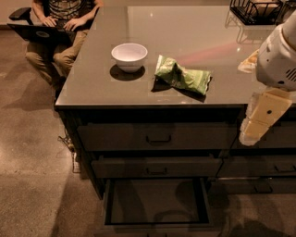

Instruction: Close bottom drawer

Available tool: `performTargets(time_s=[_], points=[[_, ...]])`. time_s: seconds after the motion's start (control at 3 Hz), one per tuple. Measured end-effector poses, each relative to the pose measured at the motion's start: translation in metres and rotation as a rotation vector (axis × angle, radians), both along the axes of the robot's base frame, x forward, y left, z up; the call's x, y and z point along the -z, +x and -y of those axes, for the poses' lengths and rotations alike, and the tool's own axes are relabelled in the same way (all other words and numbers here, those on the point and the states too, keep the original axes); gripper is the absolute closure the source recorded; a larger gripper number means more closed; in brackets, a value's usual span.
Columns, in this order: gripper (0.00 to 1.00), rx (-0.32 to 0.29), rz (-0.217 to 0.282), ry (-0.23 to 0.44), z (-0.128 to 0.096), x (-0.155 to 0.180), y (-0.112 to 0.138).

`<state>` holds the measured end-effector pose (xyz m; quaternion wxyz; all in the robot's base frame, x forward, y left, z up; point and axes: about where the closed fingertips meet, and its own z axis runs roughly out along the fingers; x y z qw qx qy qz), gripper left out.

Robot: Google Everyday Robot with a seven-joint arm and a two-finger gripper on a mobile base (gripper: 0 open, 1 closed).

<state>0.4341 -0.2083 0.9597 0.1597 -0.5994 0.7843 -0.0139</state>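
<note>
The bottom drawer (pixel 156 226) is pulled far out at the foot of the left drawer stack, and its dark inside is bare. The two like drawers above it (pixel 157 137) (pixel 156 167) are shut. My gripper (pixel 252 131) hangs at the right edge of the view, in front of the right-hand drawer column, level with the top drawer. It is well above and to the right of the open drawer, touching nothing.
The counter (pixel 92 90) holds a white bowl (pixel 129 56), a green chip bag (pixel 182 76) and a black wire basket (pixel 258 10) at the back right. A seated person with a laptop (pixel 55 28) is at the far left. Brown floor (pixel 32 162) lies left of the cabinet.
</note>
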Motion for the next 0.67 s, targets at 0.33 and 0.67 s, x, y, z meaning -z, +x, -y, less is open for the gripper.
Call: performTargets(time_s=[0.33,0.67], points=[[0.0,0.0,0.0,0.0,0.0,0.0,0.0],[0.0,0.019,-0.057,0.039,0.002,0.032,-0.006]])
